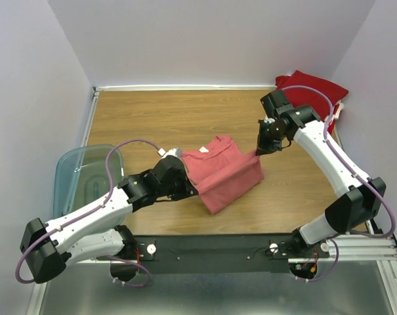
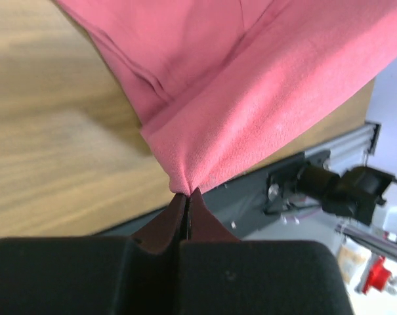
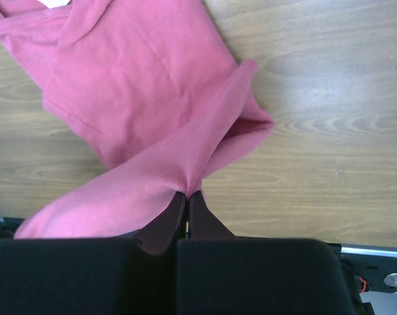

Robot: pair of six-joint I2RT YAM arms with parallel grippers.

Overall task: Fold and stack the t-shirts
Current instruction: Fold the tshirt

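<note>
On the wooden tabletop (image 1: 185,111) the salmon-pink t-shirt (image 1: 224,174) lies at the centre, partly folded, with one edge stretched between both arms (probably to carry a fold over). A red t-shirt pile (image 1: 313,85) waits at the far right. The left gripper (image 2: 187,197) and right gripper (image 3: 187,197) each have jaws pinching pink cloth.

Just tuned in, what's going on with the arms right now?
Both arms are handling the salmon-pink shirt mid-table. The left gripper is shut on its left edge and the right gripper is shut on its right edge, while the rest lies bunched on the table. A red shirt sits in the far right corner.
</note>
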